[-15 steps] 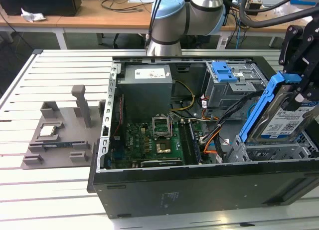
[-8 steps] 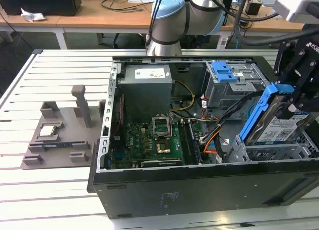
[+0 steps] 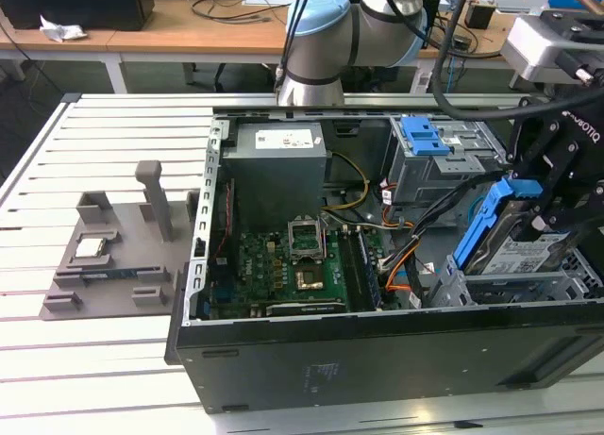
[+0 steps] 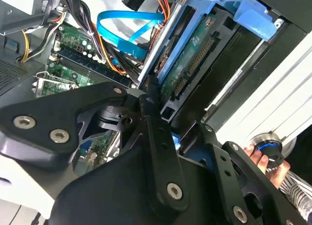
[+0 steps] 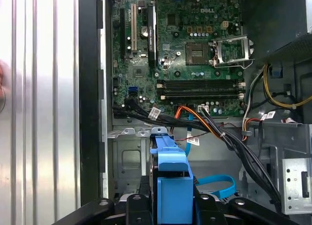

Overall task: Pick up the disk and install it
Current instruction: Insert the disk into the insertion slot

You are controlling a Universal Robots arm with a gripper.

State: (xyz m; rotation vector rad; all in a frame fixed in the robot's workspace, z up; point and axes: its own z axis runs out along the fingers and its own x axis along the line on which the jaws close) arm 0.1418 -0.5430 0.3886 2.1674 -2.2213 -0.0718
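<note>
disk: flat silver-metal hard drive in a blue plastic carrier frame (image 3: 514, 242), tilted, clamped in the claw over the case's grey metal cage (image 3: 528, 286)
claw: black gripper (image 3: 557, 194) holding the disk by its edges
beside claw: orange and black cables (image 3: 401, 260), green motherboard (image 3: 293, 265)
writing: white label, unreadable

Cables (image 3: 401, 256) and the drive bay (image 3: 439, 166) crowd the case; motherboard (image 3: 283, 270) side lies open.

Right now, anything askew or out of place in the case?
Yes: the disk sits tilted, one end raised above the grey cage at the exterior view's right, not seated flat. The hand grips its upper end. Nothing looks spilled or broken on the green board.
</note>
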